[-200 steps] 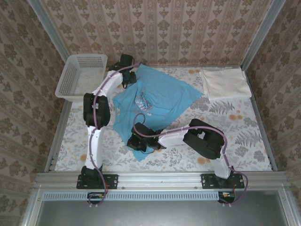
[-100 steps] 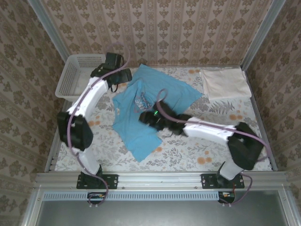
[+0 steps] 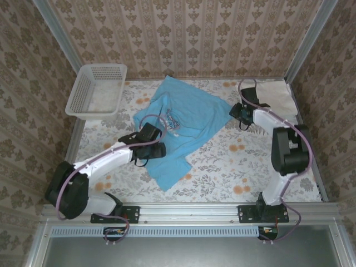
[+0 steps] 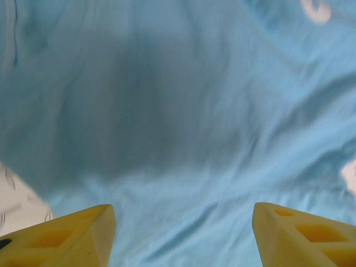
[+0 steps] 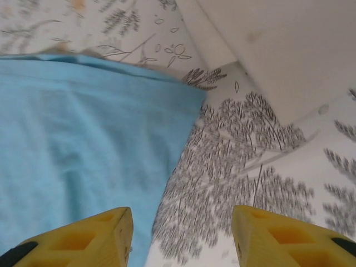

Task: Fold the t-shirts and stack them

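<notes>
Light blue cloth t-shirt (image 3: 186, 114) lies spread out mid-table, slanting from far to near, to the right of the white plastic mesh basket (image 3: 83, 94), which has no shirt inside. Left gripper (image 4: 181, 211) hangs over its near-left part. The right gripper (image 5: 181, 210) hangs at its right corner, next to the folded cream-white shirt (image 3: 272, 97); both have jaws apart and hold nothing.

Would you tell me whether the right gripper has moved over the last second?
Yes. The right gripper swung rightward and farther back, ending beside the cream-white shirt.
</notes>
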Motion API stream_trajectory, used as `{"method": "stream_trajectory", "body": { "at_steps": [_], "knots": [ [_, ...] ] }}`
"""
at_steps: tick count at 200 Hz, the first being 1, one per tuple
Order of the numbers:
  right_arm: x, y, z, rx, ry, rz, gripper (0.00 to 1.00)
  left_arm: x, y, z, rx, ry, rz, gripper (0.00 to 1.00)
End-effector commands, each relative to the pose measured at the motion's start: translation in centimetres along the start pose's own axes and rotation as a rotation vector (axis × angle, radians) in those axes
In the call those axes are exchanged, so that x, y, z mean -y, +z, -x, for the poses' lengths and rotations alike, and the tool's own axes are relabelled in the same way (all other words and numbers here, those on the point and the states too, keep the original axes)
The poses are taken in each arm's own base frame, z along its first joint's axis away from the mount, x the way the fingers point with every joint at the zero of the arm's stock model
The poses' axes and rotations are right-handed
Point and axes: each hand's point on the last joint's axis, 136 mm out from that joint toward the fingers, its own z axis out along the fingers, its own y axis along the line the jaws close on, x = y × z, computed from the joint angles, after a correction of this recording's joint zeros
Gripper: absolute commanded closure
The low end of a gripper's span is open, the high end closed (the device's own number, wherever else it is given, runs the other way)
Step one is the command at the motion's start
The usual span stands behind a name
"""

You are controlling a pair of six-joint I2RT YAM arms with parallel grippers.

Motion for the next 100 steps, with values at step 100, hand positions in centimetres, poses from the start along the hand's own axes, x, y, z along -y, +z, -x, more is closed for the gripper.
{"method": "stream_trajectory", "body": {
  "at_steps": [100],
  "knots": [
    [0.8,6.0,1.4,-0.105,-0.1,-0.127,0.64,-1.8,2.3,-7.5,-0.109,-0.081,-0.03,0.45]
  ]
}}
